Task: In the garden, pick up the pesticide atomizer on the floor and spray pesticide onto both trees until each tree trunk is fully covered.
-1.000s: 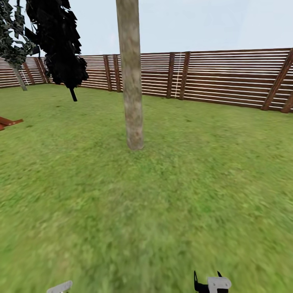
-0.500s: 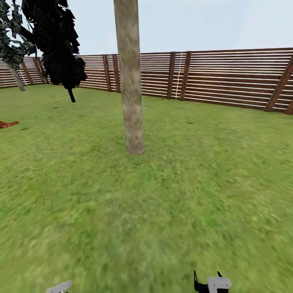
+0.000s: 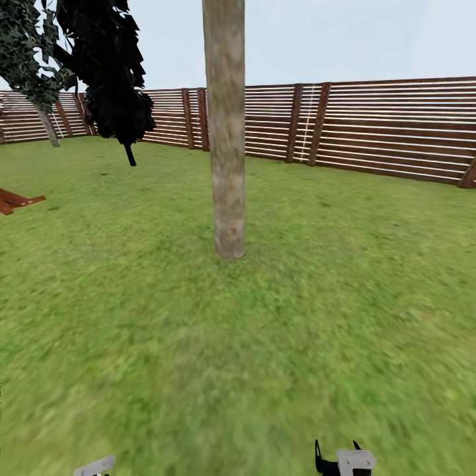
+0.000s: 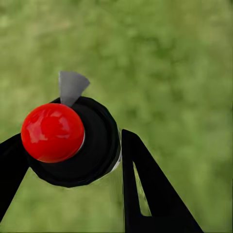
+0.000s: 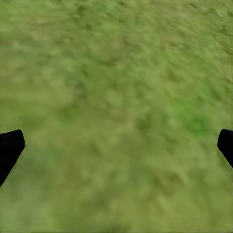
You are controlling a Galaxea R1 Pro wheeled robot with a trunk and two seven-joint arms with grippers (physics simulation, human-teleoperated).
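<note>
While the robot faces the garden from the lawn (image 3: 132, 344), a red-brown wooden object (image 3: 16, 198) lies at about nine o'clock in the head view, too cut off at the edge to identify. At eleven o'clock a leafy tree (image 3: 30, 59) and a black cypress (image 3: 109, 73) stand near the slatted fence (image 3: 383, 125). Just past twelve o'clock rises the tree trunk (image 3: 228, 145), pale, mottled and bare, with no white specks that I can make out, so I judge spraying has not begun on it. Open grass lies between robot and trunk, well apart, which suggests an approach. In the left wrist view the left gripper (image 4: 73, 160) is clamped on the pesticide atomizer (image 4: 73, 141), its black fingers (image 4: 145, 189) pressing either side of the dark body, the red cap (image 4: 52, 132) and grey nozzle (image 4: 72, 87) toward the camera, carried low for transport. The right gripper (image 5: 116, 145) hangs spread wide over grass, empty, likely kept free.
</note>
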